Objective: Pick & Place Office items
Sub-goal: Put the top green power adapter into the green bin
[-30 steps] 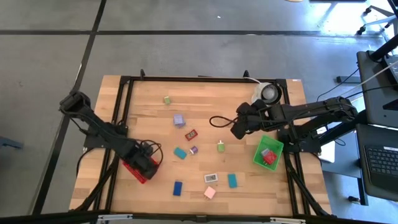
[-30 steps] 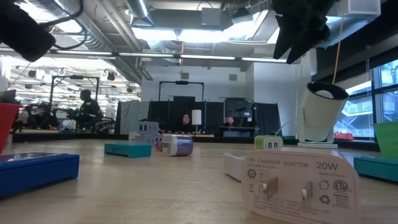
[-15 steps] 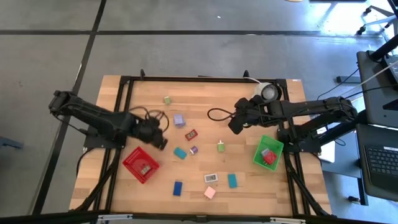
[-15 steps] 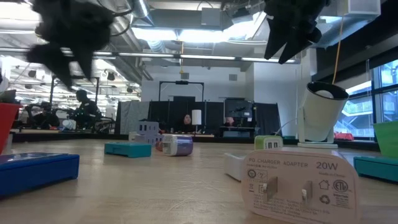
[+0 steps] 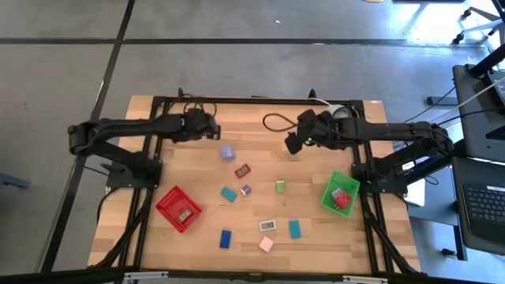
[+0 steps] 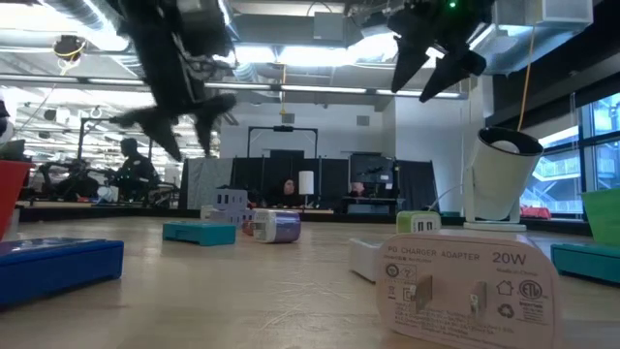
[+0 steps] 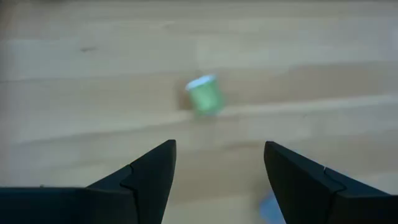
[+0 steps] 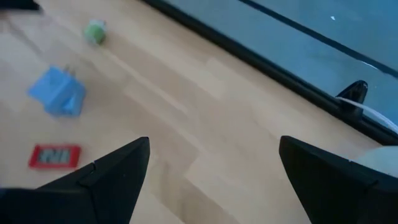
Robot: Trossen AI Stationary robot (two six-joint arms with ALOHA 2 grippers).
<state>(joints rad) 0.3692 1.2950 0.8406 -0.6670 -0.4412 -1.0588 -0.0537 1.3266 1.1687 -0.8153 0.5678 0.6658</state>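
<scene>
Swinging away from the red square basket (image 5: 178, 208) near the table's left front corner, the left gripper (image 5: 211, 128) now hangs over the far edge of the wooden table (image 5: 181, 162), its arm stretched almost level across the left side. Its fingers (image 7: 149, 171) are partly open and empty, with the small green block (image 7: 204, 97) on the bare wood just ahead of them. The right gripper (image 5: 290, 143) has drawn back toward the far edge too, parted and empty. The lavender block (image 5: 227, 152) and red flat piece (image 5: 242, 170) lie mid-table; other pieces are scattered toward the front edge. The green square basket (image 5: 340, 195) sits by the right edge.
</scene>
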